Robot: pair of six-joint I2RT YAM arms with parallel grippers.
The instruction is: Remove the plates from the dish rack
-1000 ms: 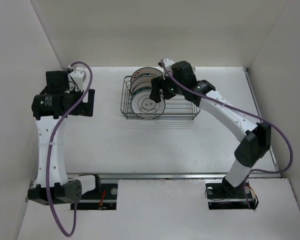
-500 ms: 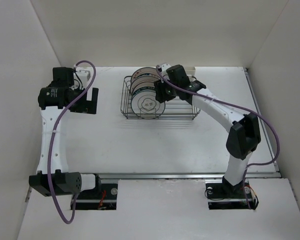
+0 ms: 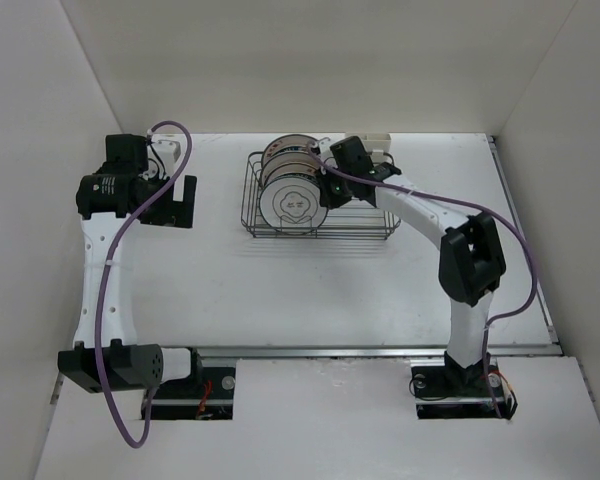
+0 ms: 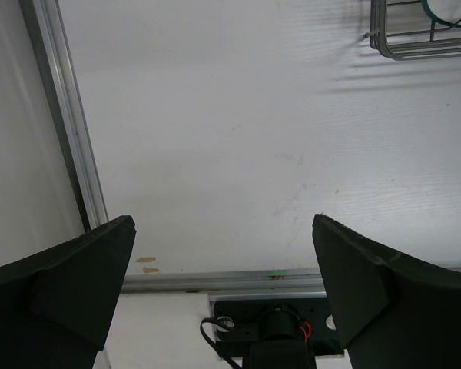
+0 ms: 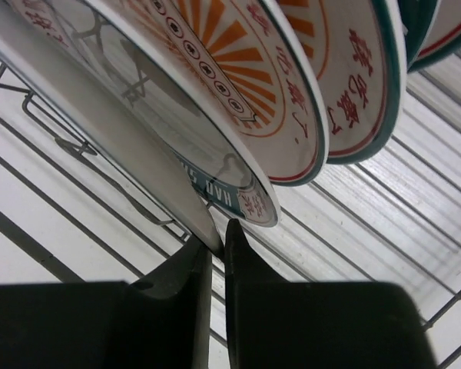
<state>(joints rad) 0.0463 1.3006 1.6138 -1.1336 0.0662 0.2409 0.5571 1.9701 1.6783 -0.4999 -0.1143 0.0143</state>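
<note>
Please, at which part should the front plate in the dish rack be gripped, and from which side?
Grip the thin rim of the front plate at its right edge, coming from the right. It stands on edge in the dish rack, so only the rim is free; other plates stand close behind. The right claw pinches that rim there.

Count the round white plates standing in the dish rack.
4 at least, upright in the dark wire dish rack, left end: the front round white plate, pinched by the right gripper, and three plates behind it. More may be hidden.
</note>
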